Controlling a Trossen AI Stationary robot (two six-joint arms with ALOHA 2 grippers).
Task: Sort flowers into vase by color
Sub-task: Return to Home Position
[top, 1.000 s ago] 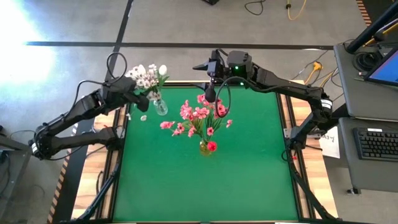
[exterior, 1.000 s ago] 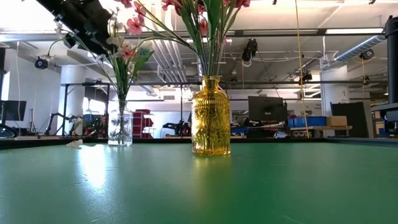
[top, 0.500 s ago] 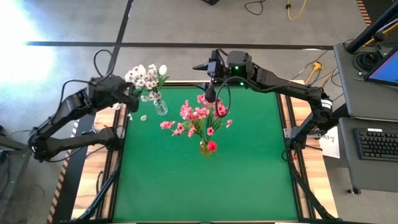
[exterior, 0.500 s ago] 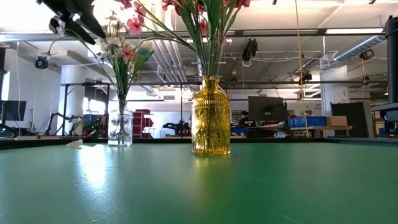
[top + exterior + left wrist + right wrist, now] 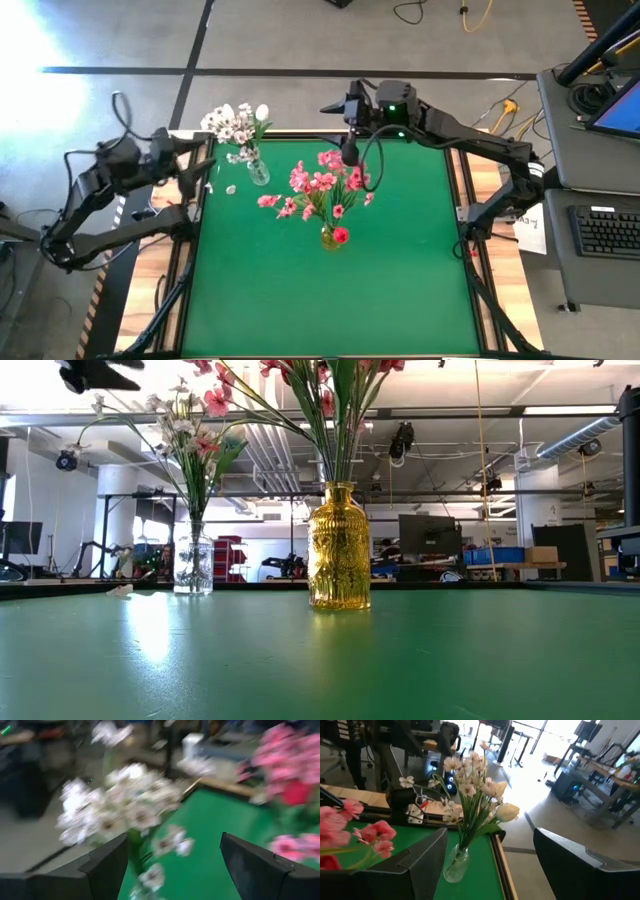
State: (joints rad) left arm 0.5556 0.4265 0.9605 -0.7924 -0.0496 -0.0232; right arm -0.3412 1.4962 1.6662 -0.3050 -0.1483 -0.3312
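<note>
At back-left corner of table (image 5: 400, 290), white flowers (image 5: 236, 124) in clear vase (image 5: 258, 174); pink and red flowers (image 5: 322, 184) in amber vase (image 5: 338, 547) mid-table. Left gripper (image 5: 203, 170) off the edge, fingers spread, empty; right gripper (image 5: 349, 152) likewise, seemingly over that bunch

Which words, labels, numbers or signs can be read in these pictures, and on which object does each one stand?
No text can be read in any view.
White sheet left of the keyboard: dark print, too small to read.
Keyboard: key legends too small to read.
Yellow vase: embossed pattern only, no letters.
</note>
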